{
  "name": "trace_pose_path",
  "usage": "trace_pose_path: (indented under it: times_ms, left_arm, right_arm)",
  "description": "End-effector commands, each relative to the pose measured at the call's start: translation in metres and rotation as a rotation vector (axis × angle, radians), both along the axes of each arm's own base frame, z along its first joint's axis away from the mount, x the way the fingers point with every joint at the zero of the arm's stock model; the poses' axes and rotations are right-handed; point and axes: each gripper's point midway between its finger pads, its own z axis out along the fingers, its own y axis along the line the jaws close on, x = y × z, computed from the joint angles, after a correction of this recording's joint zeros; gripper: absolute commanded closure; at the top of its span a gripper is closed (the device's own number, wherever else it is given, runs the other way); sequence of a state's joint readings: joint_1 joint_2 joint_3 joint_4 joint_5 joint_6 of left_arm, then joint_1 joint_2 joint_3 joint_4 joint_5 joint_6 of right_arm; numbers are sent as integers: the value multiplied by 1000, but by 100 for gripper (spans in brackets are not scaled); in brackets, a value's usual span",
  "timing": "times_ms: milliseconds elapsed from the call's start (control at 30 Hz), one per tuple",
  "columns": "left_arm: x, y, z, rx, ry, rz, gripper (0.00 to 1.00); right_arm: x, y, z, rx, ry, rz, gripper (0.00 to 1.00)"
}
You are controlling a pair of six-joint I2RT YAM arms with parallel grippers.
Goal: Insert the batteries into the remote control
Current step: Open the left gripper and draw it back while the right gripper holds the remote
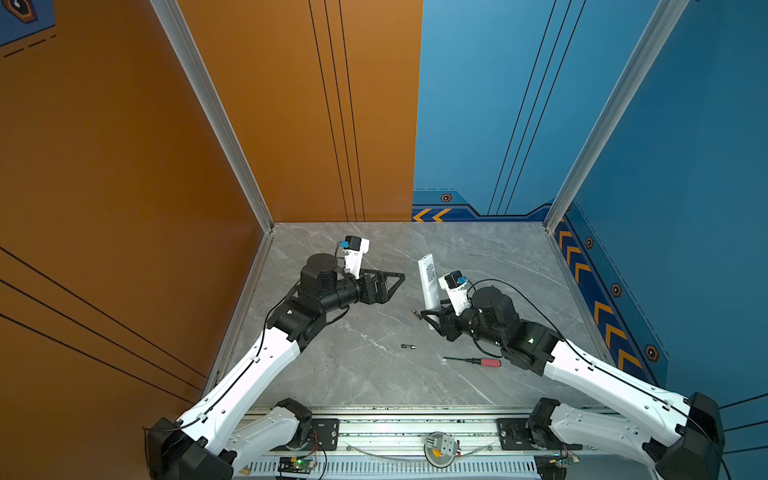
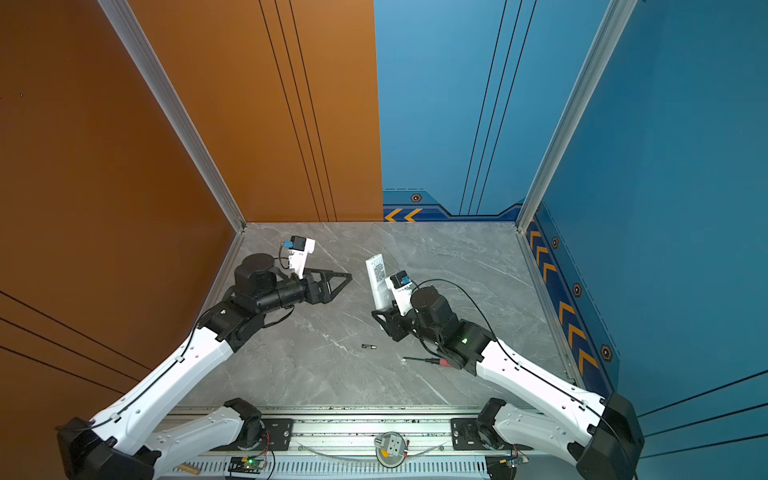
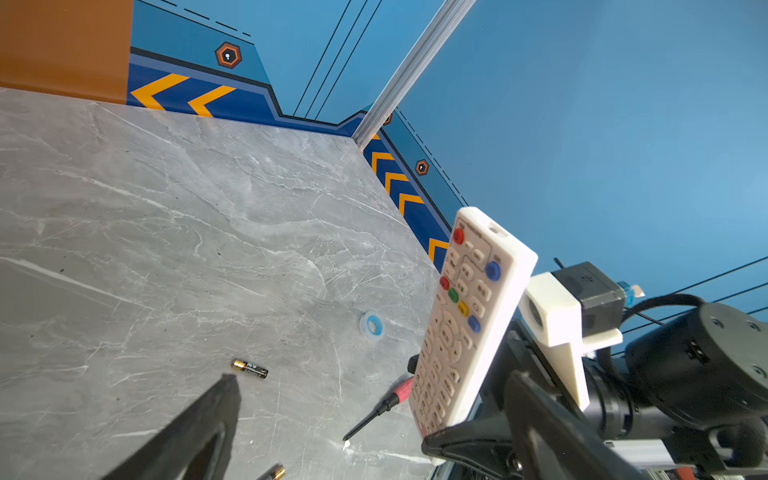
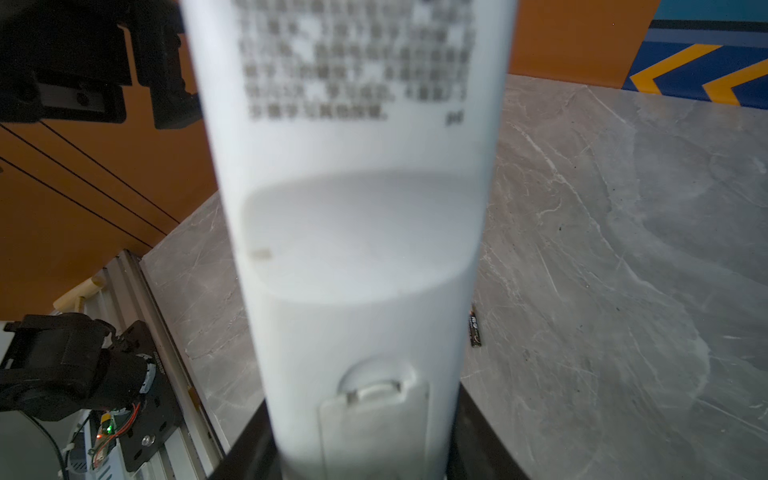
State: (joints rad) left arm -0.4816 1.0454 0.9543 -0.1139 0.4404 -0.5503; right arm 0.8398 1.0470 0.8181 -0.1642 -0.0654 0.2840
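Right fingers [image 4: 478, 457] around raised remote control [image 1: 428, 278]; left fingers [image 3: 199, 428] apart.

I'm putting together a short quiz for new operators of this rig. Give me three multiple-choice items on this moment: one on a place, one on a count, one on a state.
1. Where is the remote control?
A. Lying flat, untouched
B. Held on end by the right gripper
C. Leaning on the back wall

2. How many batteries lie loose on the table?
A. None
B. Two
C. Five

3. How is the left gripper?
A. Open and empty
B. Shut on a battery
C. Shut on the remote control

Answers:
1 B: in both top views its lower end sits between the right jaws.
2 B: the left wrist view shows one in the open and a second at the frame's edge.
3 A: its fingers stand wide apart with nothing between them.
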Motion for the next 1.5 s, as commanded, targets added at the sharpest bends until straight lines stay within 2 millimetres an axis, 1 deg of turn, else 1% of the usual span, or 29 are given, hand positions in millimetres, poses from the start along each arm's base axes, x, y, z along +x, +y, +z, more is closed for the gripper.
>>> trace_pose_path:
  times_ms: [0,200,367,467,500,533,633,800,967,1100,1200,1467]
  left_arm:
    - [-3,3,9,11,-8,51,0]
    - [-13,-12,16,21,-39,60,2]
    - [-17,-21,24,11,-71,73,8]
    - [-15,-24,25,9,-83,88,13]
    - [-14,-25,25,3,-83,87,13]
    - [-13,-28,25,-6,-87,84,18]
    - [-10,-33,28,-27,-102,87,24]
    - [-7,-40,31,-43,-116,80,28]
    - [-5,-45,28,-36,-112,81,29]
    - [0,-44,25,-52,-105,105,33]
    - [2,-47,26,-66,-104,105,35]
    - [6,-56,18,-66,-88,98,38]
  right_arm:
    - [5,-6,14,-45,-69,-51,100]
    - [6,-5,17,-63,-103,-83,100]
    - [10,-5,18,-86,-110,-116,100]
    - [11,-5,17,-91,-117,-131,100]
    - [11,-4,17,-87,-118,-130,100]
    - [12,-3,17,-84,-119,-132,100]
    - [12,1,15,-79,-118,-128,100]
    - [13,5,15,-76,-117,-129,100]
    - [13,9,12,-80,-117,-130,100]
    - [12,12,13,-76,-124,-127,100]
    - [13,14,12,-80,-123,-125,100]
    - [11,19,10,-83,-126,-120,100]
